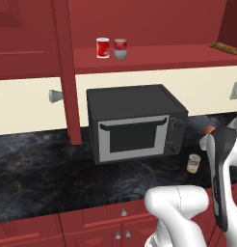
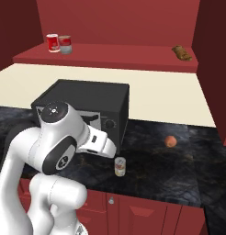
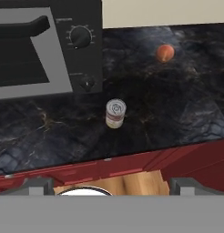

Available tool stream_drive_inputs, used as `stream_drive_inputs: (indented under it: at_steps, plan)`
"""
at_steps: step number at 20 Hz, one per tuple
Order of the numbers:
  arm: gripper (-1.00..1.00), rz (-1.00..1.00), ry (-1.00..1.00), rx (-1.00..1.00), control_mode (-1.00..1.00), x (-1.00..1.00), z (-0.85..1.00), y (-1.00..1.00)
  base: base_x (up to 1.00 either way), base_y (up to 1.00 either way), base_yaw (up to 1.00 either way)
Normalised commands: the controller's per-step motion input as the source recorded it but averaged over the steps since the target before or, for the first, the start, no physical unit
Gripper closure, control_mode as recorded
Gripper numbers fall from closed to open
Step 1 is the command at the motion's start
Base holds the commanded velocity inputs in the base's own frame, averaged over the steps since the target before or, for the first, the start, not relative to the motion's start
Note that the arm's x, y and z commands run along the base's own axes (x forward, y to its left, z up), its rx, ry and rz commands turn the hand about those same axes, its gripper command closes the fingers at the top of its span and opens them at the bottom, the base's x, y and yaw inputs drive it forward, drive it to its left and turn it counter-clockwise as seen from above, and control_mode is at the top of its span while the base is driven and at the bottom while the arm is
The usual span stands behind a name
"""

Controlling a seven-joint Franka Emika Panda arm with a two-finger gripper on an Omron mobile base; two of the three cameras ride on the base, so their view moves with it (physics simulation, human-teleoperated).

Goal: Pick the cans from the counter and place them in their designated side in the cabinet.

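Note:
The whitish can [image 1: 193, 163] [image 2: 120, 166] [image 3: 115, 113] with a red band stands upright on the black counter [image 1: 43, 169] [image 3: 186, 113], just in front of the microwave's right corner. The red-over-grey can [image 1: 120, 48] [image 2: 65, 44] stands on the cabinet shelf [image 1: 164, 55] [image 2: 124, 53], at its left part, touching or nearly touching an all-red can [image 1: 102, 48]. My gripper [image 3: 112, 186] hovers above the counter's front edge, nearer than the whitish can. It is open and holds nothing, its fingertips [image 3: 38, 184] spread wide.
A black microwave [image 1: 135, 123] [image 2: 87, 108] [image 3: 41, 45] sits on the counter left of the whitish can. An orange fruit [image 1: 209, 129] [image 2: 170, 141] [image 3: 165, 53] lies behind and to the right. A brown item [image 2: 181, 53] lies at the shelf's right end. The open cabinet door [image 1: 67, 72] stands left of the microwave.

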Motion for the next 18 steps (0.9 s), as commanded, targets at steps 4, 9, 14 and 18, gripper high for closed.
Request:
stream_drive_inputs:
  at_steps: [4,9,14,18]
  plan:
    - [-1.00,0.00,0.00,0.00,-1.00,0.12,-0.09,-0.03,0.00,0.00,0.00]
    - [-1.00,0.00,0.00,0.00,-1.00,0.16,-0.13,-0.01,0.00,0.00,0.00]
    - [-1.00,0.00,0.00,0.00,-1.00,0.16,-0.15,-0.02,0.00,0.00,0.00]
    - [-1.00,0.00,0.00,0.00,-1.00,0.16,-0.16,-0.06,0.00,0.00,0.00]
